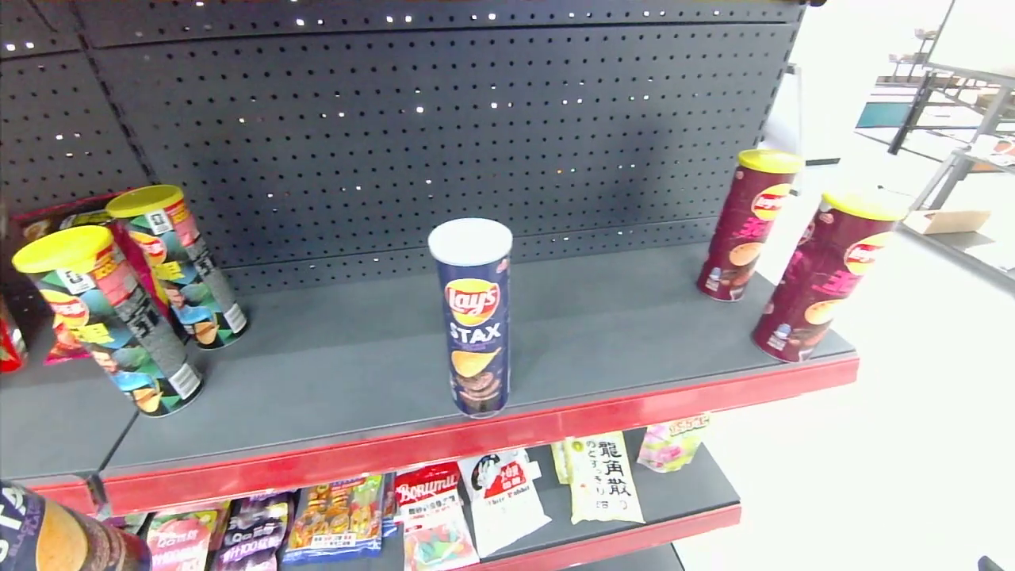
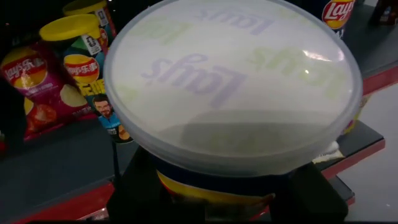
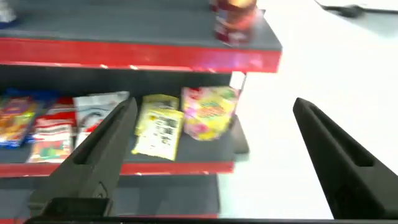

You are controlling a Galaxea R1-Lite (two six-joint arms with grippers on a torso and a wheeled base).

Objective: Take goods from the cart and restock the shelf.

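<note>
A: Five cans stand on the grey shelf (image 1: 357,357) already: one blue can (image 1: 473,317) upright at the front edge in the middle, two patterned cans (image 1: 178,266) at the left and two maroon cans (image 1: 745,226) at the right end. How far along would you put it?

B: Partway, I'd judge. The blue one looks like a placed item. Bare board lies on either side of it and behind it, so there is room for several more.

A: And the next one?

B: It is in the left gripper (image 2: 217,202). The fingers are clamped on a second blue can (image 1: 47,535), high on its body, and the wrist camera looks down on its pale plastic lid (image 2: 233,87). From the head camera that can sits at the bottom left, below and in front of the red shelf lip (image 1: 476,444), well apart from the one standing.

A: So picked, but not yet shelved.

B: Right. It has to go above the lip and be set upright on the board, probably beside its twin.

A: What about the right gripper (image 3: 214,112)?

B: Its fingers are spread apart with nothing between them. It hangs in front of the lower shelf (image 1: 706,476), facing the snack bags (image 3: 155,124) there, free to fetch another item.

A: Remaining work, then?

B: This can, then whatever the cart holds; I can't tell how many.
</note>
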